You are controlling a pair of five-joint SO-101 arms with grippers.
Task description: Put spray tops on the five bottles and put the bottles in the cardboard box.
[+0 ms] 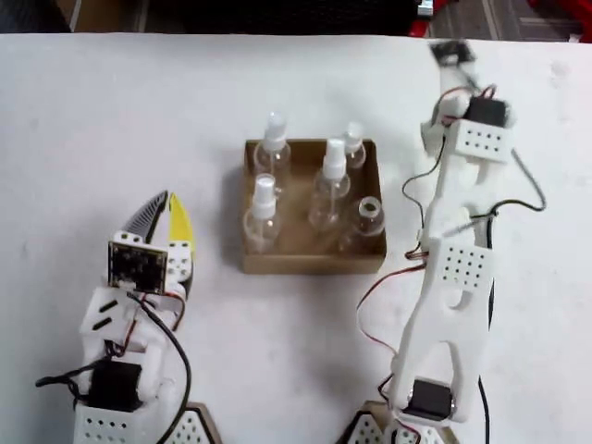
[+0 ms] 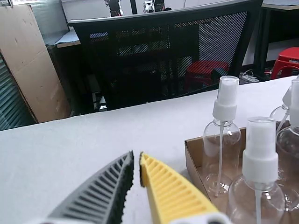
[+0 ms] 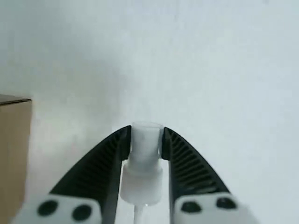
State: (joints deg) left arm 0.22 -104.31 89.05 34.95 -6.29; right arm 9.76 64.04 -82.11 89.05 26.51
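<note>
— When you look nearest the arm bases, how does your left gripper (image 1: 170,208) stand?

— Clenched on nothing. Its grey finger (image 2: 100,191) and yellow finger (image 2: 170,189) meet at their tips over the white table (image 1: 111,120). They are to the left of the cardboard box (image 1: 313,261) and not touching it.

— And the box itself?

— It lies mid-table between your two arms, and all five bottles (image 1: 330,190) stand upright inside it. Four of them carry white sprayers: two along the box's left side, one in the middle and one at the far right corner. The fifth bottle (image 1: 367,215), at the near right corner, has a bare, open neck.

— Where is the last sprayer?

— Your right arm (image 1: 453,268) stretches along the box's right side toward the far edge of the table. Out there, beyond the box, your right gripper (image 3: 145,134) is grasping a white spray top (image 3: 142,161). The two black fingers (image 3: 100,172) pinch its head from either side, and its thin tube runs back between them. A corner of the box shows beside that gripper in your right wrist view.
</note>
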